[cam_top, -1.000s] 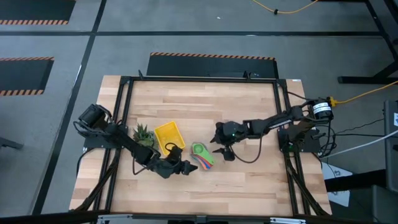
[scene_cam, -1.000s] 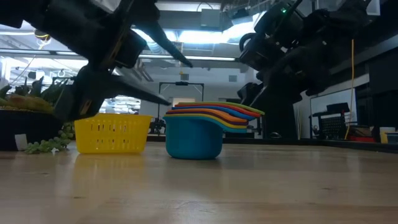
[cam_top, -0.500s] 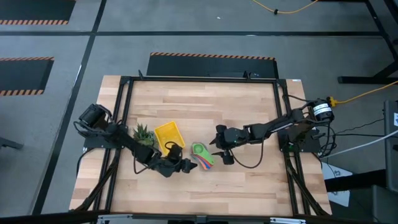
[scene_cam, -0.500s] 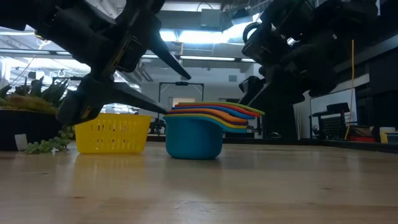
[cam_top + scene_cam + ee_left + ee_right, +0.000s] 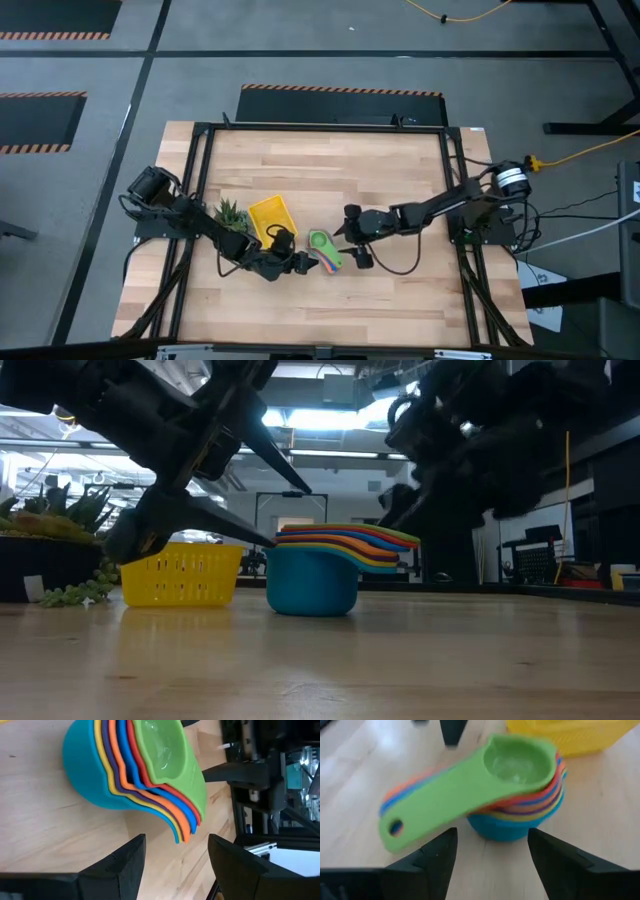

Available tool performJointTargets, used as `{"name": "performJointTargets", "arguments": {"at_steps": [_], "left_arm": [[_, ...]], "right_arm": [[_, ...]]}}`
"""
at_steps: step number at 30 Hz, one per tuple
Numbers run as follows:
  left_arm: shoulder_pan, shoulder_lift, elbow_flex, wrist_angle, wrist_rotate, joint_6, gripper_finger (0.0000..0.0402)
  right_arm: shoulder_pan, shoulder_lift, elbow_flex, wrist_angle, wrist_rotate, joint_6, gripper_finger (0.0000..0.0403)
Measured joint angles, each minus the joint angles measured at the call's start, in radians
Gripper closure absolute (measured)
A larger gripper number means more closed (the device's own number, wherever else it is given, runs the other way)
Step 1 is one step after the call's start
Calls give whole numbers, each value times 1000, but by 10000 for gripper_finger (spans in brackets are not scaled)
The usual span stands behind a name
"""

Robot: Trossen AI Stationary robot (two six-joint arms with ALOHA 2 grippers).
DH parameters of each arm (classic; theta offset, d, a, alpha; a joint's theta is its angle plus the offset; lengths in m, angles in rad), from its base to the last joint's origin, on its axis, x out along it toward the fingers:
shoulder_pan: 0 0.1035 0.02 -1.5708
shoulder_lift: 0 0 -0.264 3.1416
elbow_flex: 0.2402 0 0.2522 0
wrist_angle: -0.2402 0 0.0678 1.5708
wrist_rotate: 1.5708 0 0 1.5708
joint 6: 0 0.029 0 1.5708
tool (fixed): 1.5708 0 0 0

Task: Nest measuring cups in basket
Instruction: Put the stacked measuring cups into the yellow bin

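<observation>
Glossy plastic measuring cups (image 5: 325,250) nested on pale wood table (image 5: 330,170), ribbed yellow basket (image 5: 270,218) beside, both grippers' fingers spread.

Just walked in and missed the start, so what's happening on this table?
Two robot arms are working on a nested stack of measuring cups, which stands on the table beside the yellow basket, not in it. The green cup sits on top, the big light-blue one at the bottom. The left tool and the right tool are both open and close in on the stack from opposite sides. Neither grips it yet.
</observation>
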Motion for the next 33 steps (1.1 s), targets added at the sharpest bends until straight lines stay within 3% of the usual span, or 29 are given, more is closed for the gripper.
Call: {"name": "performJointTargets", "arguments": {"at_steps": [11, 20, 33], "left_arm": [[0, 0, 0, -5, 0, -2, 194], [-1, -2, 0, -18, 35, -2, 194], [-23, -2, -1, -2, 51, -33, 194]], "right_arm": [[0, 107, 4, 128, -27, 31, 155], [33, 178, 90, 102, -56, 48, 155], [53, 183, 142, 50, -119, 48, 155]]}}
